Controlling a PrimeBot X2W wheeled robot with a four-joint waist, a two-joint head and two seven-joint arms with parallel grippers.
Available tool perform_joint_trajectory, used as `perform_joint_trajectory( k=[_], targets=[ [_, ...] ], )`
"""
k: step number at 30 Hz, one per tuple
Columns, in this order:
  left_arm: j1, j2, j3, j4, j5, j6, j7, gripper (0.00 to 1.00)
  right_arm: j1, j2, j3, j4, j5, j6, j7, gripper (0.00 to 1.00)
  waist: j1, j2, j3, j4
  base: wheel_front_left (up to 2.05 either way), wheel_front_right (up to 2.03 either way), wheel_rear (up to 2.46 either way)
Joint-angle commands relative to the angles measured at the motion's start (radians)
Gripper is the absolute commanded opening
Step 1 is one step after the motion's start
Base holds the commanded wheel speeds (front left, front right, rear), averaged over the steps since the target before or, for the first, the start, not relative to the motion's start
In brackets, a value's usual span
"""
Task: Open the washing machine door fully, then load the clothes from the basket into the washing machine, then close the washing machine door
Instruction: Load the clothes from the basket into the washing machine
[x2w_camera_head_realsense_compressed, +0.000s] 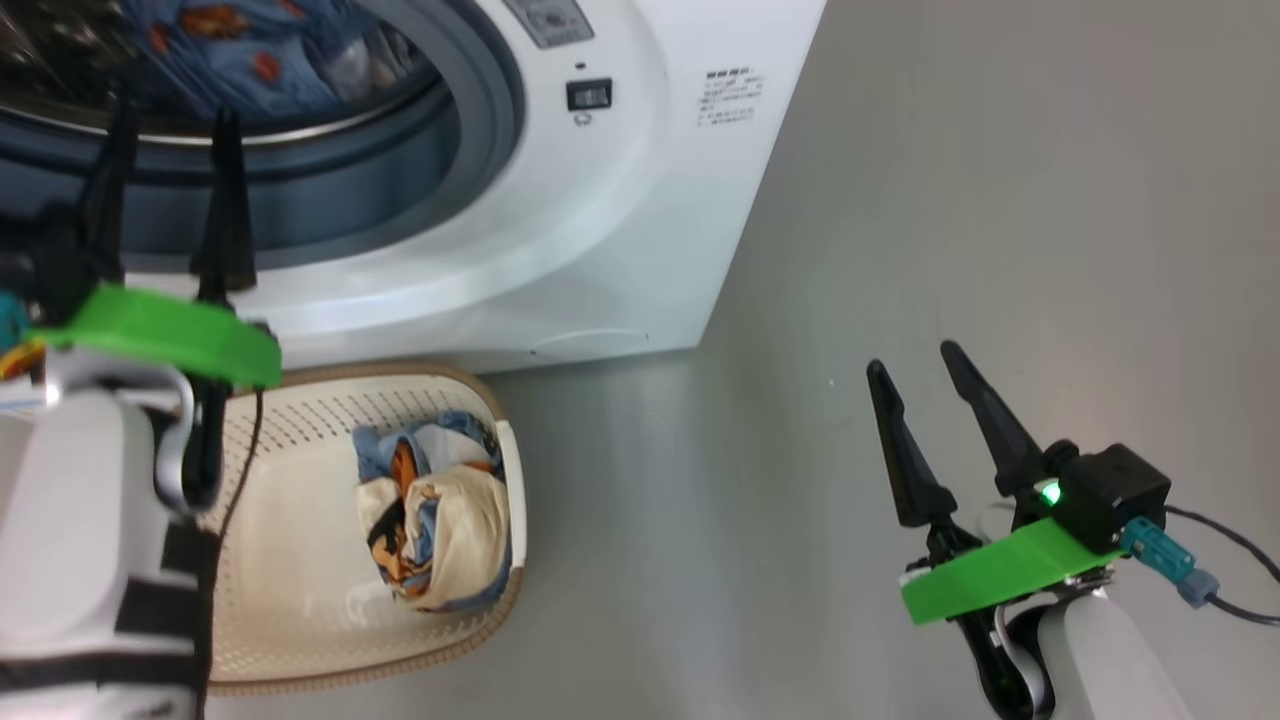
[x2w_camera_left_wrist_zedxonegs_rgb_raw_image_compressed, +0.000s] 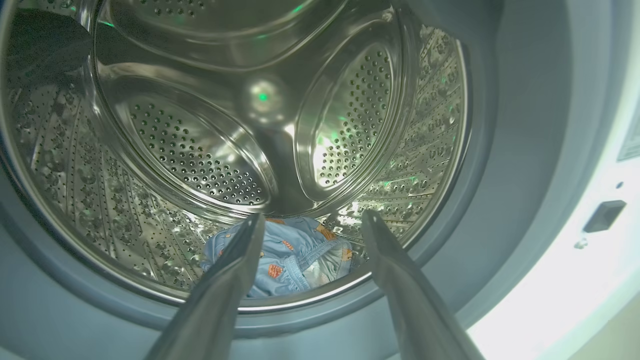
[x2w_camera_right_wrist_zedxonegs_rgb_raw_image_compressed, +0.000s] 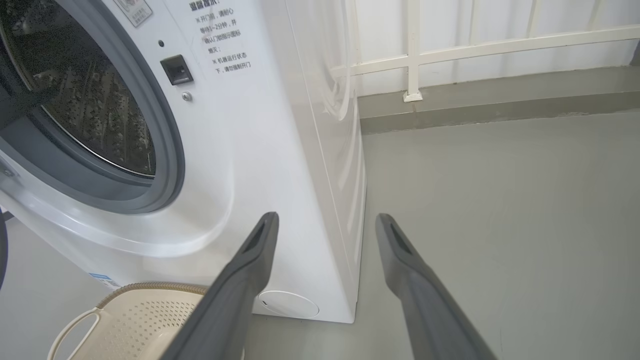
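Grey smooth floor (x2w_camera_head_realsense_compressed: 950, 200) spreads to the right of the washing machine (x2w_camera_head_realsense_compressed: 620, 200), and beyond the machine a white railing (x2w_camera_right_wrist_zedxonegs_rgb_raw_image_compressed: 412, 50) closes the room. The machine's mouth stands open, so one looks straight into the perforated steel drum (x2w_camera_left_wrist_zedxonegs_rgb_raw_image_compressed: 200, 150), ringed by the grey rubber gasket (x2w_camera_left_wrist_zedxonegs_rgb_raw_image_compressed: 500, 150). One light blue garment (x2w_camera_left_wrist_zedxonegs_rgb_raw_image_compressed: 290, 260) with orange prints lies at the bottom of the drum, just inside the lower lip of the gasket.

The left tool (x2w_camera_head_realsense_compressed: 175, 115) hangs in front of this mouth. Its two dark fingers are spread with nothing between them, so it is released. I judge it is held there because this is the place where a piece is let fall into the machine.

The basket (x2w_camera_head_realsense_compressed: 330, 410) sits on the floor directly before the machine; if it touches the base, I cannot tell. Inside it, on the side nearer the machine's right corner, lies a crumpled bundle of clothes (x2w_camera_head_realsense_compressed: 435, 520), blue and cream with cartoon prints. The loading therefore seems only partly done.

The right tool (x2w_camera_head_realsense_compressed: 912, 358) waits over bare floor, well to the right of the machine, also spread and empty; probably it is held aside to leave room. For the next reach, the basket rim and the gasket lip are the edges to mind, while the floor right of the machine gives much free room.
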Motion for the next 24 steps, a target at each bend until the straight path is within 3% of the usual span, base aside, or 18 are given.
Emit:
perform_joint_trajectory(
  k=[1, 24],
  targets=[
    [0.043, 0.031, 0.039, -0.053, 0.004, 0.008, -0.005, 1.00, 0.028, 0.004, 0.020, -0.017, -0.004, 0.003, -0.005, 1.00, 0.0000, 0.0000, -0.043, 0.012, 0.00, 0.00, 0.00],
    [0.542, -0.030, 0.140, -0.437, 0.048, 0.030, -0.005, 1.00, 0.171, 0.004, -0.001, -0.019, -0.006, 0.003, -0.005, 1.00, 0.0000, 0.0000, -0.289, 0.024, 0.00, 0.00, 0.00]
  ],
)
